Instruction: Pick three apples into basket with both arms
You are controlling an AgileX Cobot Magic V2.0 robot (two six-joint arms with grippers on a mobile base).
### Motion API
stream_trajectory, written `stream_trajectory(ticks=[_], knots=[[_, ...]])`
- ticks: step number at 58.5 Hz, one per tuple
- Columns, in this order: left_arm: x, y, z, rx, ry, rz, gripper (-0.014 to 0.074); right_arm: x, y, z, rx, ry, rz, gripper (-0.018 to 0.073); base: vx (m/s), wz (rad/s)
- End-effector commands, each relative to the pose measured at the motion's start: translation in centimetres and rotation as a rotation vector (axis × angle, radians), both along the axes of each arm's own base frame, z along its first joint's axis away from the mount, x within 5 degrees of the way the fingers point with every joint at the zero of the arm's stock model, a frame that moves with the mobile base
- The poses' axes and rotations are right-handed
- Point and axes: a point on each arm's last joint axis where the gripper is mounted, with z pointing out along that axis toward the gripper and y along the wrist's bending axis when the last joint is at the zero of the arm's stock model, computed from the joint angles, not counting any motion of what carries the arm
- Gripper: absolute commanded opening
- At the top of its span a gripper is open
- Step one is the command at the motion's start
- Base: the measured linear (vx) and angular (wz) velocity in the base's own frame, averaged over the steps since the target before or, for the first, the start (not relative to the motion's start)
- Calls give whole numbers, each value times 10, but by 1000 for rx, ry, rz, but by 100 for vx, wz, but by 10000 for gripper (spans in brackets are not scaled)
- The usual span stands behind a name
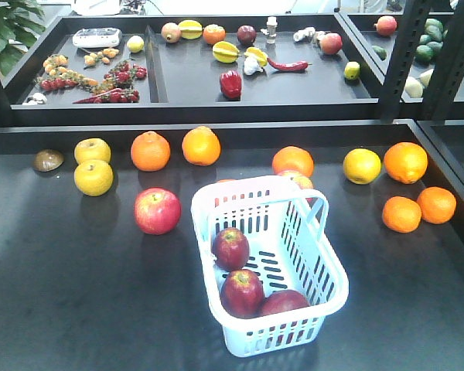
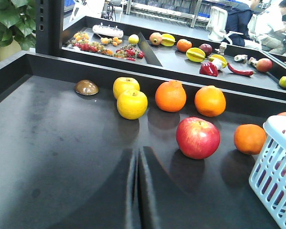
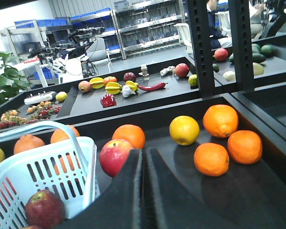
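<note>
The pale blue basket (image 1: 247, 184) stands mid-table, also showing in the left wrist view (image 2: 276, 186) and the right wrist view (image 3: 47, 164). Three dark red apples lie inside it: one at the back (image 1: 231, 248), one in front (image 1: 242, 292), one at the front right (image 1: 284, 303). One of them (image 3: 44, 209) shows in the right wrist view. My left gripper (image 2: 136, 152) is shut and empty above the table, left of the basket. My right gripper (image 3: 144, 151) is shut and empty, right of the basket. Neither gripper appears in the front view.
A brighter red apple (image 1: 158, 210) (image 2: 198, 137) lies left of the basket, another (image 3: 115, 156) at its far right corner. Oranges (image 1: 150, 151) and yellow fruits (image 1: 93, 177) line the back of the table. A raised ledge (image 1: 216, 131) and a tray of mixed produce (image 1: 230, 83) lie beyond.
</note>
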Motion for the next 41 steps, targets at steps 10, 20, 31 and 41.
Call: stream_trajectory(ticks=[10,20,31,41], knots=[[-1,-1,16,-6,-112,-11,-6,0,0,0,9,-37,-1,-5,0,0],[-1,-1,16,-6,-112,-11,-6,0,0,0,9,-34,-2,-5,0,0],[-1,-1,16,-6,-112,-11,-6,0,0,-1,9,-30,-2,-5,0,0],[-1,-1,16,-6,-112,-11,-6,0,0,-1,9,-23,-4,-5,0,0]])
